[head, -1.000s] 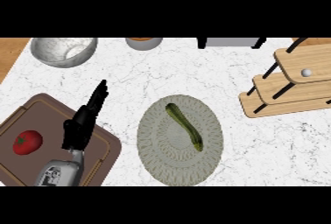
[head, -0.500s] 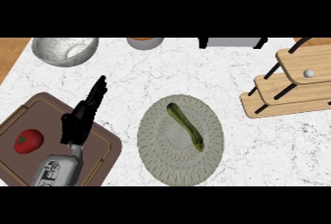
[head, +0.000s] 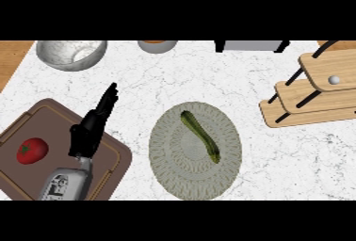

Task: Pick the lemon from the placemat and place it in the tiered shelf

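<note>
A round grey-green placemat (head: pixel 173 176) lies at the counter's middle. On it rests a long, dark green vegetable (head: pixel 200 136), set diagonally; I see no lemon. The wooden tiered shelf (head: pixel 316 96) stands at the right edge with a small white ball (head: pixel 334 80) on its upper tier. My left hand (head: pixel 89 134) hovers over the right edge of a brown cutting board (head: pixel 49 117), left of the placemat and apart from it. Its fingers (head: pixel 108 101) are straight, pointing up and right, and hold nothing. My right hand does not show.
A red tomato (head: pixel 31 150) sits on the brown board at the left. At the back stand a marbled bowl (head: pixel 69 54), a small cup (head: pixel 157 45) and a grey appliance (head: pixel 252 45). White marble counter (head: pixel 278 160) lies between placemat and shelf.
My left hand has crept slightly forward and to the right over the board's edge. The vegetable, tomato and shelf have stayed put.
</note>
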